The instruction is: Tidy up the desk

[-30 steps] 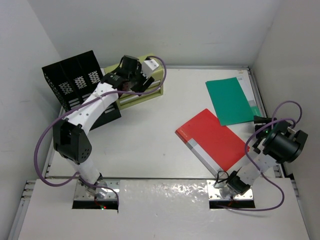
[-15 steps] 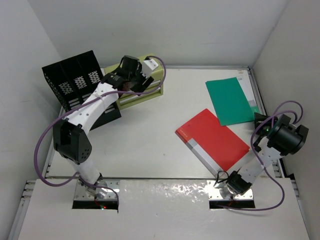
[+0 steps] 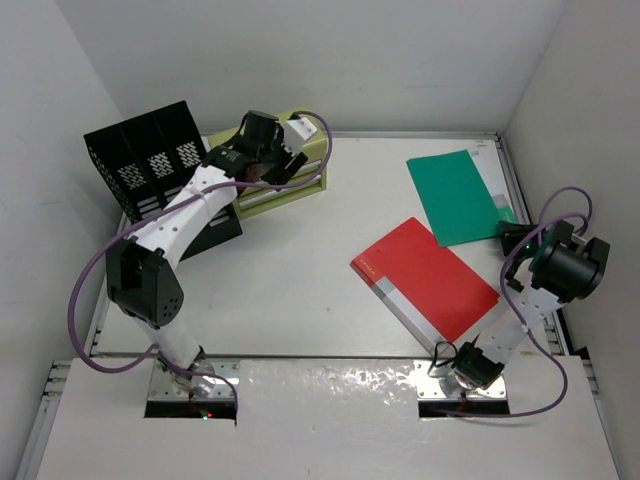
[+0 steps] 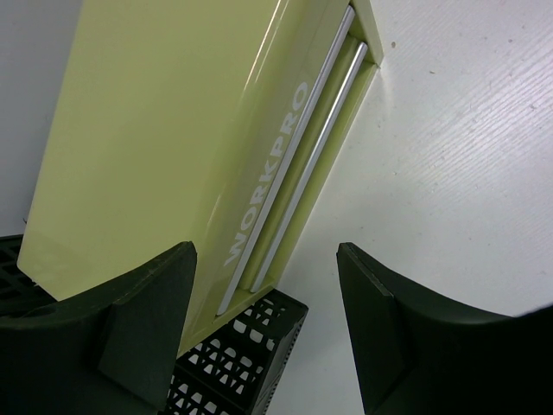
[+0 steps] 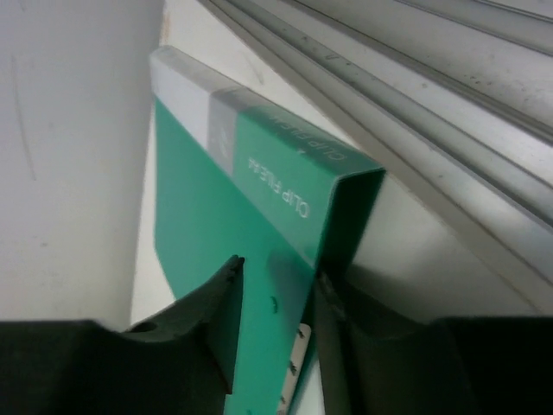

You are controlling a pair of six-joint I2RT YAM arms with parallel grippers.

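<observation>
white bench (image 3: 300, 270), walled on three sides, both arm bases at its near edge. far left: olive-green drawer box (image 3: 292, 188), drawer fronts shut and contents hidden. touching it on the left is a black mesh file rack (image 3: 150, 160), whose slots are too dark to read. left claw (image 4: 266, 255) hangs above the drawer box front, spread, holding nothing. since a second ago the left arm has not moved, while the right arm has swung in toward the green folder (image 3: 455, 195) at far right. right claw (image 5: 278, 272) has narrowed about that folder's near edge; whether it already pinches cannot be told. the folder has shifted slightly left. a red folder (image 3: 425, 280) lies just beside it, nearer centre.
</observation>
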